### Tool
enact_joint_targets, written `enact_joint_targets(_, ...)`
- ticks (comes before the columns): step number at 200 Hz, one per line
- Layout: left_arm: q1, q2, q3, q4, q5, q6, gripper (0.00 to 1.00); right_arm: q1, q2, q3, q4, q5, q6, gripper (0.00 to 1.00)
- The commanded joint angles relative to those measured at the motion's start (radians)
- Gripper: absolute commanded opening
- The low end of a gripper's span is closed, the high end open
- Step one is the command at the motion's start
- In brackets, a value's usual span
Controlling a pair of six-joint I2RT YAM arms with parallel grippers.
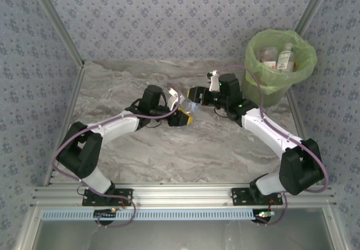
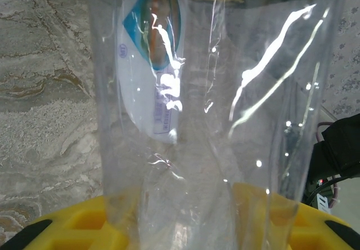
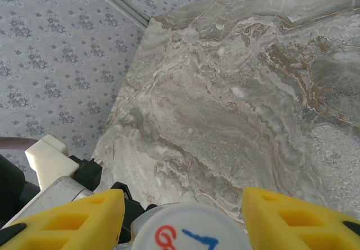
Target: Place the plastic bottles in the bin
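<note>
- Yellow-fingered left gripper (image 1: pixel 184 116) clamped tight on a clear plastic bottle with a white oval label (image 2: pixel 214 120), holding it out sideways, probably for a handoff.
- Right gripper (image 3: pixel 183 216) straddling its white cap (image 3: pixel 191 230); can't tell if actually pinching yet.
- Far right: round bin lined with a lime-green bag (image 1: pixel 269 84), a few bottles (image 1: pixel 279 58) already inside.

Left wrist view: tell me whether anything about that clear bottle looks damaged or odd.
The clear bottle looks creased and squashed above the left fingers pinching it, with sharp folds running up its wall. What appears to be its cap sits between the right fingers too, so it is flanked from both ends.
</note>
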Motion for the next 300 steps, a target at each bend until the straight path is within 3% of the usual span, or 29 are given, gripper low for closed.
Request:
enact_joint_targets(1,-0.005,0.014,0.027,0.050,0.017,-0.013,0.35,0.013,-0.009,0.011,-0.014,-0.013,-0.020,0.24)
enact_joint_targets(33,-0.005,0.015,0.028,0.045,0.005,-0.013,0.39,0.015,-0.012,0.016,-0.023,-0.008,-0.033,0.00)
enact_joint_targets(59,-0.006,0.015,0.035,0.029,-0.006,-0.014,0.47,0.014,-0.014,0.020,-0.026,-0.008,-0.041,0.00)
enact_joint_targets(114,-0.003,0.003,0.024,0.015,-0.009,-0.023,0.90,0.013,-0.036,0.023,-0.041,0.031,-0.054,0.00)
enact_joint_targets(152,0.005,-0.052,-0.014,0.034,-0.075,-0.017,0.99,0.009,-0.047,0.037,-0.075,0.058,-0.072,0.00)
enact_joint_targets(203,0.026,-0.166,-0.079,0.083,-0.101,0.002,0.99,-0.025,-0.093,0.084,-0.166,0.137,-0.130,0.00)
enact_joint_targets(233,0.048,-0.247,-0.121,0.078,-0.247,0.001,0.99,-0.059,-0.139,0.135,-0.229,0.213,-0.183,0.00)
enact_joint_targets(300,0.105,-0.438,-0.264,0.113,-0.736,-0.056,0.99,-0.155,-0.228,0.281,-0.231,0.397,-0.362,0.00)
